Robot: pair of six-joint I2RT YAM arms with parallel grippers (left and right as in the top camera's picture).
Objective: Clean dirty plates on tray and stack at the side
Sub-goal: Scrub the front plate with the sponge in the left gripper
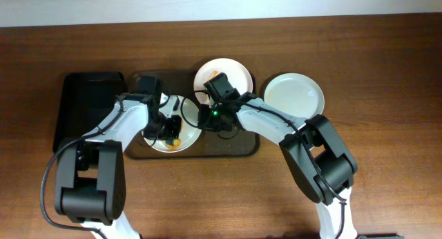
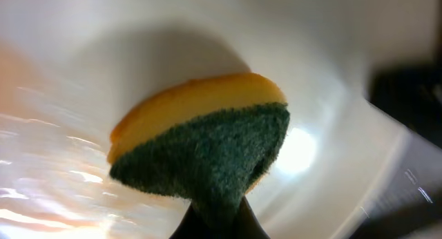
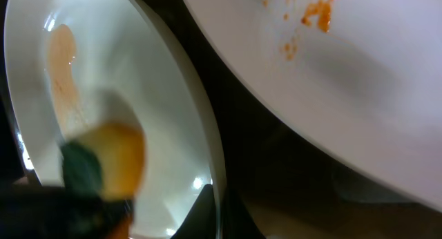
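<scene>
A: Item one, sponge?
B: Yellow with a green face. Pinched in left end effector, pressed on plate in tray.
A: Plate condition?
B: Orange smear on its white inside, near sponge.
A: Right end effector?
B: Clamped on that plate's rim.
A: Other plates?
B: Stained plate at tray's far edge; clean plate on worktop, right of tray.

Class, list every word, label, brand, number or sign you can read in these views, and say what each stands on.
There are none. The sponge, the scrubbed plate, the stained plate, the clean plate and the tray all show plain surfaces with no lettering, numbers or signs.
</scene>
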